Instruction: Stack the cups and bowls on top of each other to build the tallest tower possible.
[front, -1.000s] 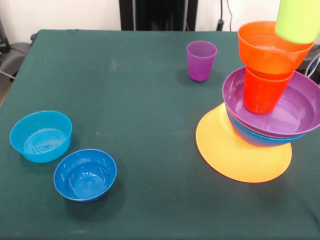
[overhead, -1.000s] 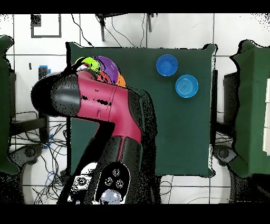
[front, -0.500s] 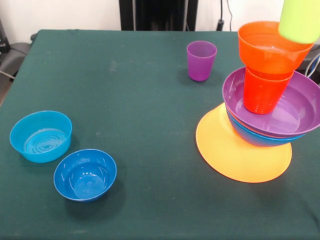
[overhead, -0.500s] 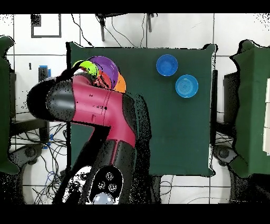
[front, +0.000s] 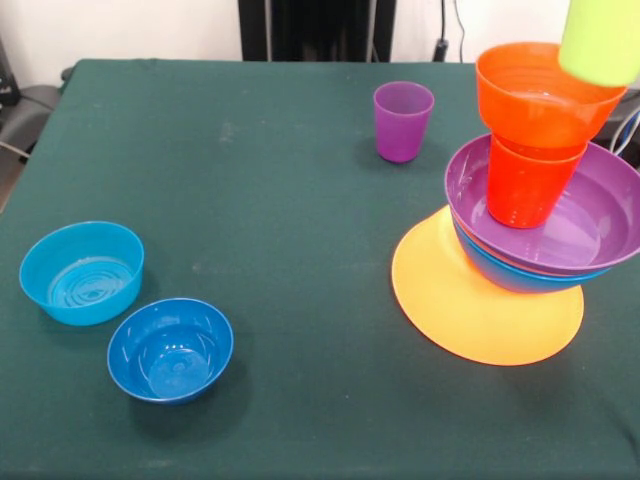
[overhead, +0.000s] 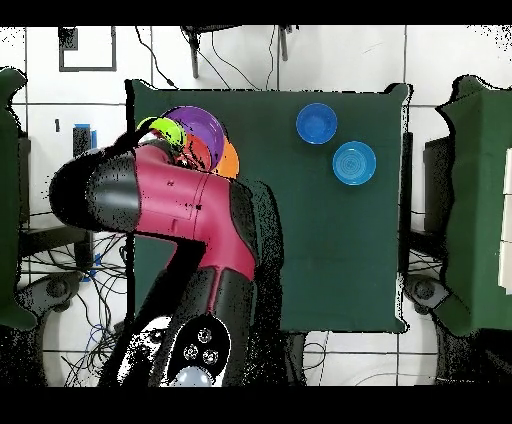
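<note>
Bowls, dark blue (front: 170, 349) beside light blue (front: 82, 272), apart from tower (front: 530, 200).

The front camera looked across the green table (front: 250, 200) from its near edge, close and angled downward. The overhead camera looked straight down from high up, taking in surrounding floor. Both views shared the 2 blue bowls (front: 170, 348) (overhead: 354, 163).

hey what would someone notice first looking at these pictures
The tower at the front view's right: an orange-yellow plate, blue and purple bowls, an orange cup and an orange bowl, with a lime cup above its top. Two blue bowls sit far off at the lower left, and a purple cup stands alone.
</note>
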